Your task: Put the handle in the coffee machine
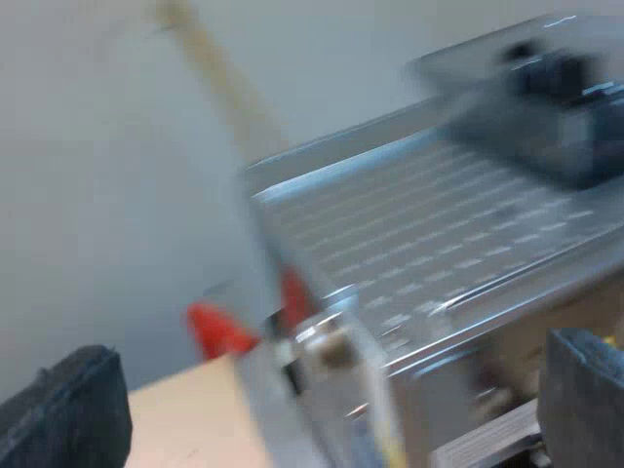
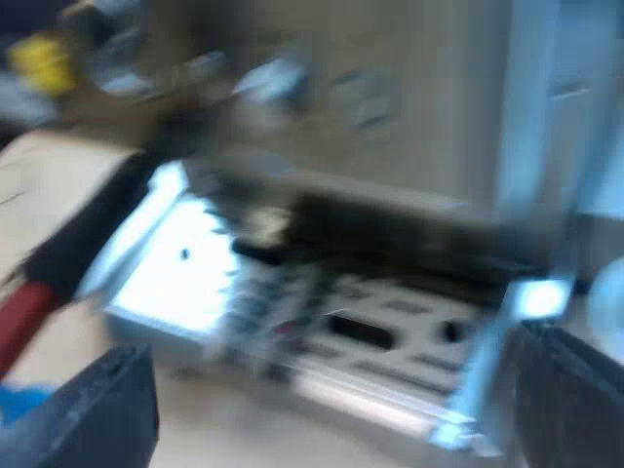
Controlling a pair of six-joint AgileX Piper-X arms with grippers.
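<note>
Left gripper (image 1: 327, 414) and right gripper (image 2: 336, 409) gape wide, empty; the holder (image 2: 88, 234) by the machine (image 1: 439, 234) looks stiff, metal-heavy, best gripped mid-handle.

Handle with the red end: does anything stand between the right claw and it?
Only a blue object does, partly. The right claw is open, facing the espresso machine's drip tray. The handle slants past the tray's corner, beyond one finger, with bare tabletop and a blue object partly between them.
</note>
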